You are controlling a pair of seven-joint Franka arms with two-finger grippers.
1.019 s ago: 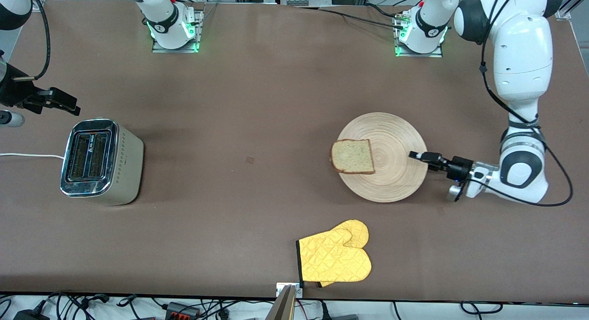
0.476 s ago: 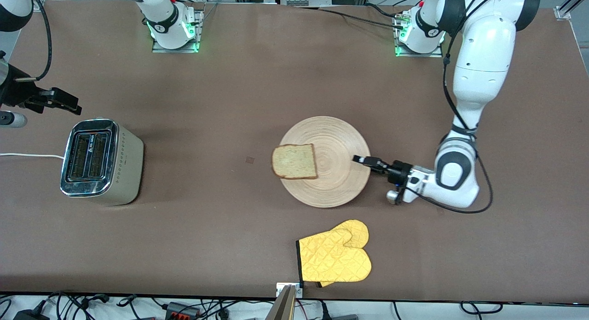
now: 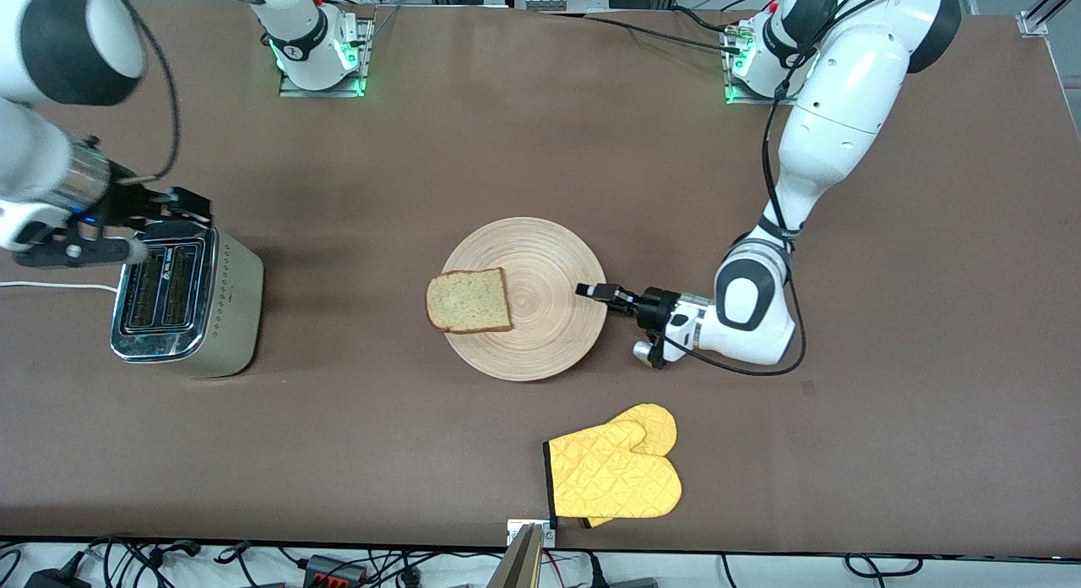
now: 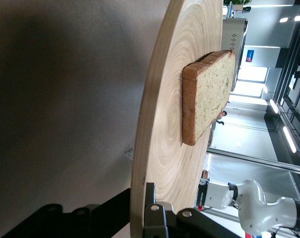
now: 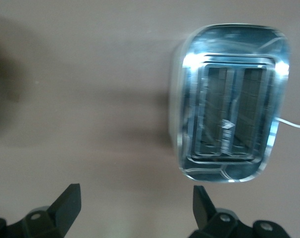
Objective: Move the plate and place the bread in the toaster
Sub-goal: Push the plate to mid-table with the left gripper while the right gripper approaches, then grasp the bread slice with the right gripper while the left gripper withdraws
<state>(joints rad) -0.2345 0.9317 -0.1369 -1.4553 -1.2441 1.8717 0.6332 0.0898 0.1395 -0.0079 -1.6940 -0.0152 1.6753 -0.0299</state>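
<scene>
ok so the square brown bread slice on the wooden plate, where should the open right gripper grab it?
Probably the crust edge overhanging the round light-wood plate rim on the side toward the silver toaster. The brown bread slice lies flat, so a low approach from that side by the right gripper looks best.
</scene>
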